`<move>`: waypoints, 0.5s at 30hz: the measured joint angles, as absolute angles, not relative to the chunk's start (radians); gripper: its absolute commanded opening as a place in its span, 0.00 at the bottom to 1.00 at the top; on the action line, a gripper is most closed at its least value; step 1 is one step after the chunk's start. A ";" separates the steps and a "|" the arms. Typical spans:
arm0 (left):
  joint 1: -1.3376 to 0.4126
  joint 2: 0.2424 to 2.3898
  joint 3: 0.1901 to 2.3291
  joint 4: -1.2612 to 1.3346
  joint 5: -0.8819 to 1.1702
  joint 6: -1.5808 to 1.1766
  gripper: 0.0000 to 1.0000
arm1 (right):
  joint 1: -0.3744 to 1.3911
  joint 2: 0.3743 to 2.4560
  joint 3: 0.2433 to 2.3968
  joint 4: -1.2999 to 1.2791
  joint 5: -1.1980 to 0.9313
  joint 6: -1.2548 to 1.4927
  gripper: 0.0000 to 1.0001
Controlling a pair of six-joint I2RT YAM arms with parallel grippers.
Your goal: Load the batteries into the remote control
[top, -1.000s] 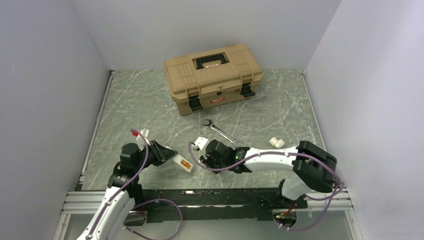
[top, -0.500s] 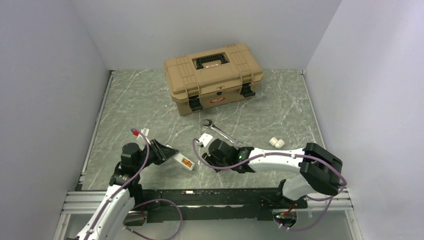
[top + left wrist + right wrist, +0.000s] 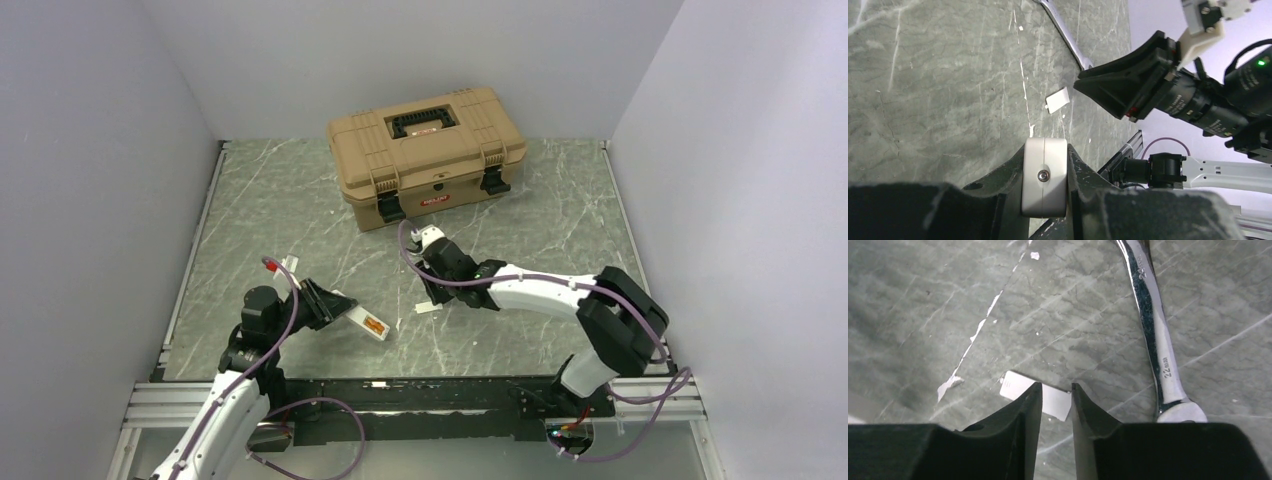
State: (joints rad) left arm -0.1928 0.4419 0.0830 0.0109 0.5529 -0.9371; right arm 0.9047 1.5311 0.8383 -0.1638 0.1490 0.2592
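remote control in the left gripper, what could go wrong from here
The left gripper clamps the remote control by one end only, so pressing on it may lever it loose. The thin white cover lies flat beside the wrench; the right gripper above it may slip off it or knock the wrench.

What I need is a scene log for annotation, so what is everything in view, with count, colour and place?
toolbox: one, tan with black handle and latches, lid down, far middle of the table
wrench: one, steel, flat on the table beside the right gripper
small white flat piece: one, white, on the table near the wrench's end
remote control: one, white, orange-brown recess facing up, in the left gripper
table: one, grey-green marbled
left gripper: one, black, shut on the remote control
right gripper: one, black, fingers slightly apart, holding nothing, close to the small white flat piece
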 measured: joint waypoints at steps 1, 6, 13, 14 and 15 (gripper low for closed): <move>-0.193 0.442 0.083 0.011 0.553 -0.937 0.01 | 0.899 1.547 0.844 -0.161 0.148 0.268 0.24; -0.193 0.433 0.083 -0.002 0.553 -0.936 0.01 | 0.875 1.618 0.846 -0.162 0.150 0.321 0.17; -0.193 0.429 0.083 -0.012 0.553 -0.936 0.01 | 0.865 1.646 0.845 -0.159 0.175 0.362 0.14; -0.193 0.429 0.083 -0.013 0.553 -0.936 0.01 | 0.865 1.646 0.845 -0.159 0.175 0.365 0.14; -0.193 0.426 0.083 -0.021 0.553 -0.936 0.01 | 0.865 1.646 0.844 -0.158 0.175 0.375 0.13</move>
